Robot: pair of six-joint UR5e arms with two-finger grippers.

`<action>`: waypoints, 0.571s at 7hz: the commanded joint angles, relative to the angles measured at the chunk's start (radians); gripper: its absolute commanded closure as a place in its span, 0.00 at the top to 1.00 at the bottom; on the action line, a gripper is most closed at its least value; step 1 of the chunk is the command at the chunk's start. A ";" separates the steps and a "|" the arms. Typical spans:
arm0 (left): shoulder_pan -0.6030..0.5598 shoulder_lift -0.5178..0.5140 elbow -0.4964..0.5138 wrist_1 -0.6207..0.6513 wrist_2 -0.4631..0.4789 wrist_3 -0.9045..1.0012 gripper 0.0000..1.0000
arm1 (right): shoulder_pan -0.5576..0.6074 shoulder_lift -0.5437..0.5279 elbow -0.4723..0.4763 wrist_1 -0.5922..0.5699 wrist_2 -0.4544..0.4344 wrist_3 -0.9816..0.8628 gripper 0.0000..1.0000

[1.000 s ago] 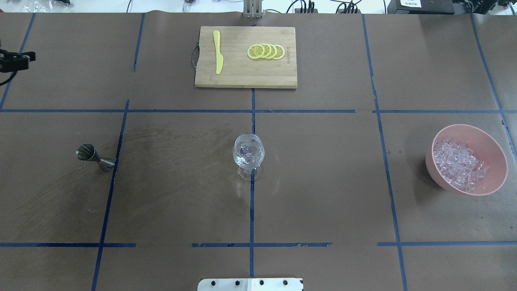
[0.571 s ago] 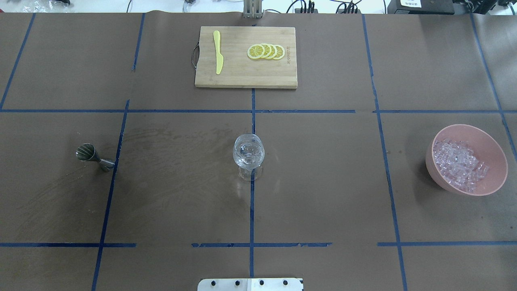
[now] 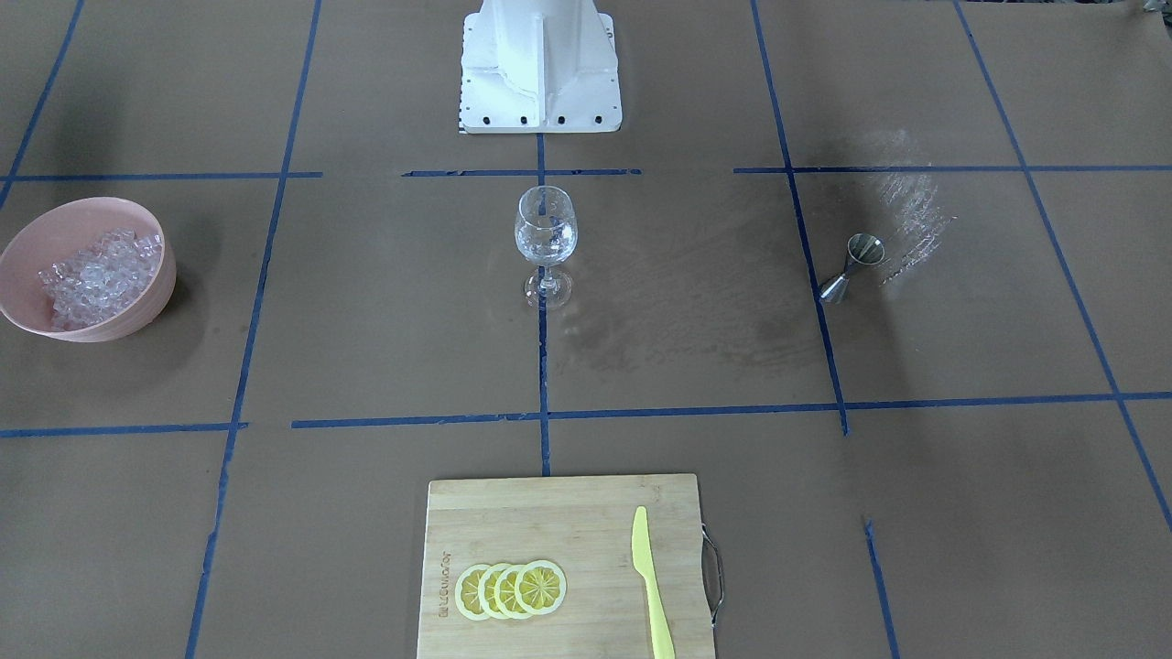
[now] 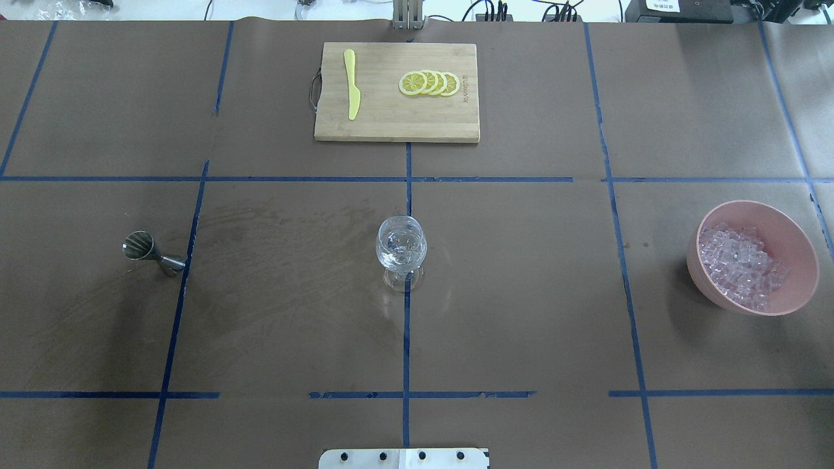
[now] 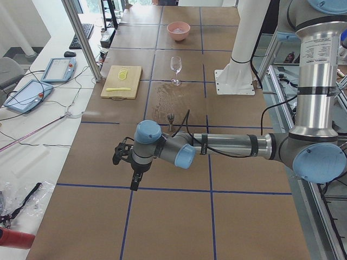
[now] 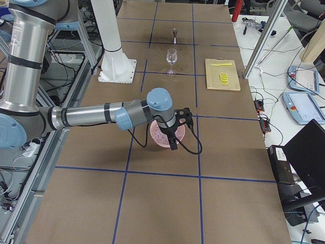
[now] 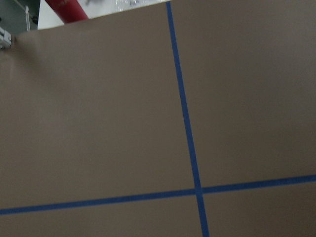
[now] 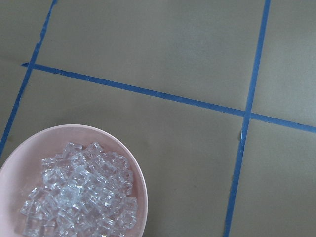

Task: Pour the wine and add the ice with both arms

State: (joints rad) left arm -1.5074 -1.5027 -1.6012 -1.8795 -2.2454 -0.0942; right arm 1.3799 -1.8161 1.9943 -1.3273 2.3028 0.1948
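A clear wine glass [image 4: 401,247] stands at the table's middle with glinting clear contents; no wine shows apart from that. The ice [image 4: 743,264] fills a pink bowl [image 4: 798,238] at the right, also seen from the right wrist as ice [image 8: 79,192]. A steel jigger [image 4: 146,251] stands at the left. My left gripper [image 5: 134,183] shows only in the exterior left view, hanging over bare table beyond the jigger. My right gripper [image 6: 173,143] shows only in the exterior right view, above the bowl [image 6: 158,140]. I cannot tell whether either is open or shut.
A bamboo cutting board [image 4: 397,124] at the far middle carries lemon slices [image 4: 430,83] and a yellow knife [image 4: 352,85]. The white pedestal [image 3: 540,64] stands at the robot's edge. Blue tape lines cross the brown table cover.
The left gripper, at the overhead view's left edge one second ago, has moved out of that view. Glass, jigger and bowl have not moved.
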 commanded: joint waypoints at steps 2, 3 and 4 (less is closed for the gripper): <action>-0.023 0.129 -0.089 0.196 -0.209 0.096 1.00 | -0.246 0.055 0.027 -0.006 -0.101 0.223 1.00; -0.031 0.166 -0.159 0.201 -0.211 0.096 1.00 | -0.307 0.057 0.029 -0.010 -0.120 0.312 1.00; -0.042 0.159 -0.184 0.201 -0.209 0.096 1.00 | -0.341 0.046 0.040 0.002 -0.169 0.384 1.00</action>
State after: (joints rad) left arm -1.5378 -1.3576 -1.7354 -1.6874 -2.4488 0.0002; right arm 1.0967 -1.7656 2.0249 -1.3332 2.1814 0.4824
